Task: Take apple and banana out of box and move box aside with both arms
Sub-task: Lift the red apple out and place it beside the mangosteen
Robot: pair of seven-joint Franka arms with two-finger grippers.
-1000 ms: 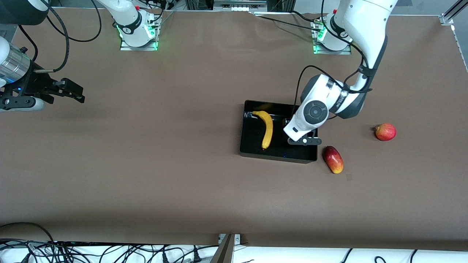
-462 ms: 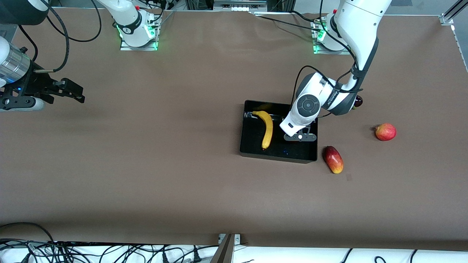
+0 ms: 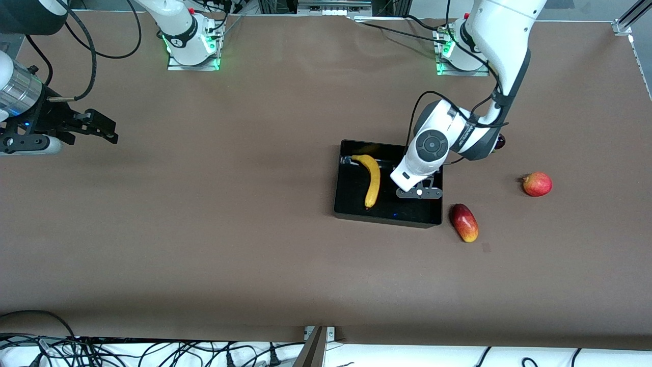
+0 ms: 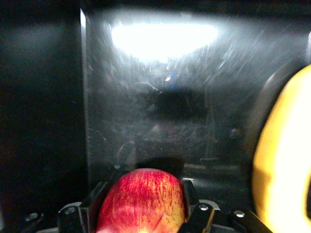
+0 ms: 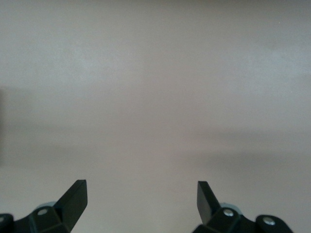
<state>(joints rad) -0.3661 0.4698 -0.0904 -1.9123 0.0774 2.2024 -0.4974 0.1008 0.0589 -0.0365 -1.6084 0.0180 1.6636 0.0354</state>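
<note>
Red apple [image 4: 142, 200], clamped between my left gripper [image 4: 146, 213] fingers, shows only in my left wrist view, low inside the box [image 3: 346, 206] beside the banana [image 3: 373, 179]. My right gripper [image 3: 99, 130] waits, fingers spread, well apart from the box.

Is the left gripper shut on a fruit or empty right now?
Shut on a red apple: the left wrist view shows it between the left gripper fingers, over the black box, beside the banana.
</note>
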